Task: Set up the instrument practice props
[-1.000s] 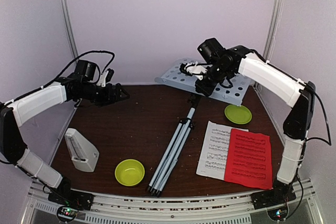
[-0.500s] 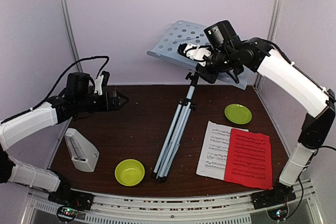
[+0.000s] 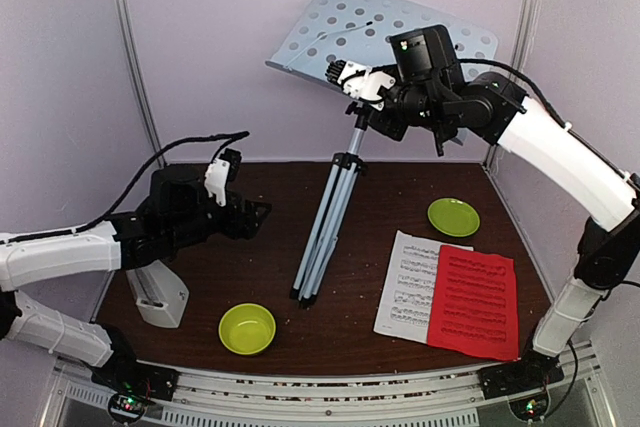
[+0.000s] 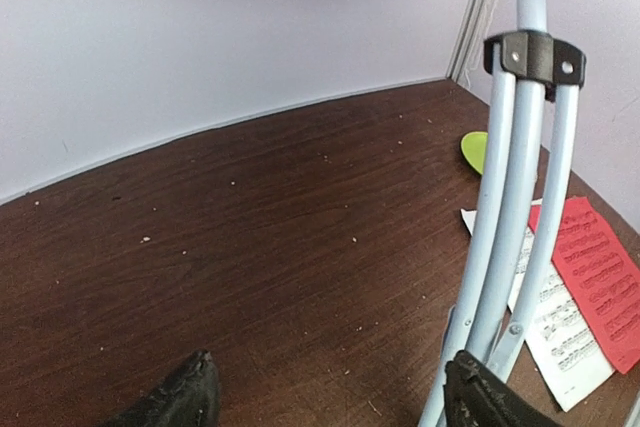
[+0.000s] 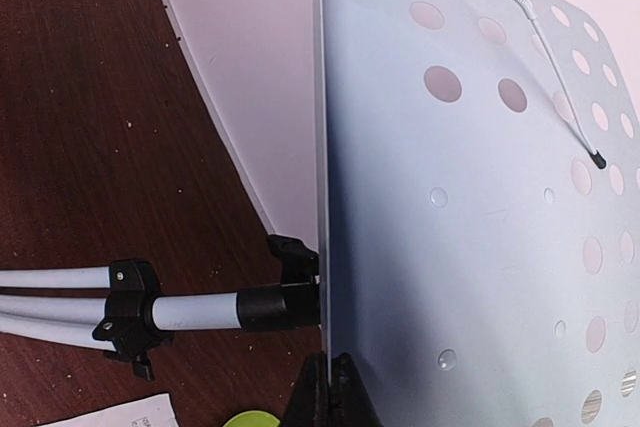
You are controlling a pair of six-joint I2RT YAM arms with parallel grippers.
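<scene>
The pale perforated music stand (image 3: 390, 32) leans steeply, its desk raised high at the back and its folded tripod legs (image 3: 320, 237) resting on the table. My right gripper (image 3: 385, 99) is shut on the desk's thin edge (image 5: 322, 247), the fingertips (image 5: 345, 392) pinching it. My left gripper (image 3: 262, 215) is open well above the table; the legs (image 4: 520, 197) pass by its right finger (image 4: 485, 402) and nothing sits between the jaws. The white sheet (image 3: 405, 282) and red sheet (image 3: 472, 299) lie flat at the right. The grey metronome (image 3: 160, 295) stands at the left, partly behind my left arm.
A lime-green bowl (image 3: 247, 328) sits near the front, left of the stand's feet. A flat green plate (image 3: 453, 217) lies at the back right, beyond the sheets. Pale walls close in the back and both sides.
The right arm has lifted the stand's desk from near the table to high up, tipping the stand nearly upright. The left arm has moved right and down toward the legs.
</scene>
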